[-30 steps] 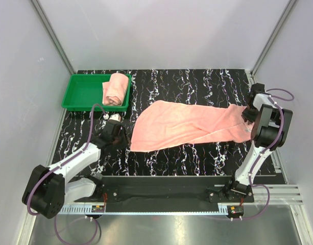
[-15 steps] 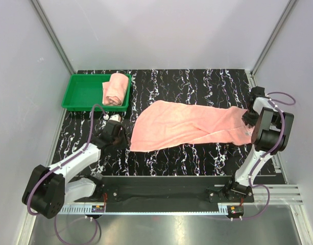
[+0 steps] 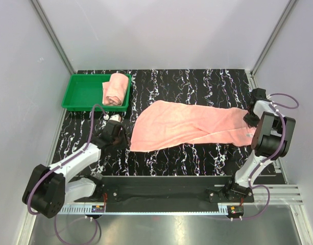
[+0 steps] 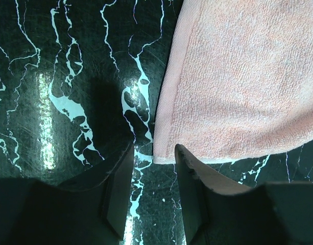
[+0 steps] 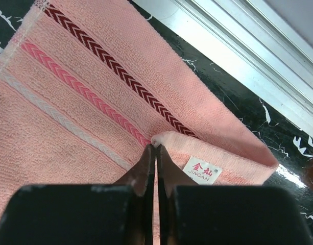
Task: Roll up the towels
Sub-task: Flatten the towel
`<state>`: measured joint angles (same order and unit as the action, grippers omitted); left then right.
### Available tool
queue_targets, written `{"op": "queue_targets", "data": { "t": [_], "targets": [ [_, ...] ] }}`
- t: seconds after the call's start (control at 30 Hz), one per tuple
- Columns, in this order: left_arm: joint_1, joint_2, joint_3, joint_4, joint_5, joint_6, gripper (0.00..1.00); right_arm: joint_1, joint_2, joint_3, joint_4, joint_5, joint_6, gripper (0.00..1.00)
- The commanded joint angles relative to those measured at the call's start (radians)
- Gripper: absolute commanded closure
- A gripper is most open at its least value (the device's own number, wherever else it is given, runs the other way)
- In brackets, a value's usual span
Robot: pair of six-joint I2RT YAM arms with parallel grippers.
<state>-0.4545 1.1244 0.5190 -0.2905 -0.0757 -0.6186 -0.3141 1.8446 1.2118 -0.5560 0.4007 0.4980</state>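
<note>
Jaws: right gripper (image 5: 156,147) pinched on towel (image 5: 69,117) hem beside wrist-view-only stripes (image 5: 85,93); left gripper (image 4: 153,150) parted at corner.

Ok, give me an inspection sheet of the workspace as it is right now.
Surface: black table with white veining.
Job's things: spread towel lying flat across the table; rolled towel in the green tray.
Clutter: nothing seen.
End effectors: left end effector open, at the spread towel's corner; right end effector shut on the spread towel's folded hem beside its label.
Cables: purple cables loop along both arms, off the towels.
Surroundings: grey walls, metal frame rails.
</note>
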Motion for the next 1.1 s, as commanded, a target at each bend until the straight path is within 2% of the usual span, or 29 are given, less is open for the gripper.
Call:
{"op": "queue_targets", "data": {
  "t": [0.0,0.2,0.3,0.33,0.43,0.57,0.7,0.87,1.0,1.07],
  "targets": [
    [-0.003,0.003,0.006,0.036,0.002,0.014,0.58,0.0,-0.076,0.003,0.018,0.015,0.014,1.0],
    [-0.004,-0.018,0.016,0.034,0.022,0.013,0.58,0.0,-0.24,0.06,-0.073,-0.092,0.024,1.0],
    [-0.003,-0.037,0.009,0.069,0.069,0.008,0.47,0.0,-0.315,0.109,-0.128,-0.16,0.024,1.0],
    [-0.004,-0.044,0.003,0.082,0.121,0.007,0.4,0.0,-0.332,0.114,-0.143,-0.178,0.024,1.0],
    [-0.004,-0.067,0.007,0.1,0.166,-0.007,0.33,0.001,-0.399,0.106,-0.162,-0.259,0.031,1.0],
    [-0.004,-0.075,0.027,0.03,0.139,-0.03,0.32,0.004,-0.491,0.04,-0.156,-0.348,0.048,1.0],
    [-0.019,-0.02,0.021,-0.007,0.108,-0.041,0.34,0.018,-0.531,-0.006,-0.137,-0.436,0.062,1.0],
    [-0.03,0.072,-0.014,0.031,0.114,-0.053,0.35,0.024,-0.57,-0.034,-0.142,-0.47,0.053,1.0],
    [-0.047,0.139,-0.02,0.066,0.123,-0.067,0.43,0.024,-0.599,-0.035,-0.162,-0.48,0.045,1.0],
    [-0.055,0.167,-0.02,0.08,0.114,-0.076,0.43,0.024,-0.613,-0.035,-0.163,-0.499,0.05,1.0]
  ]
}}
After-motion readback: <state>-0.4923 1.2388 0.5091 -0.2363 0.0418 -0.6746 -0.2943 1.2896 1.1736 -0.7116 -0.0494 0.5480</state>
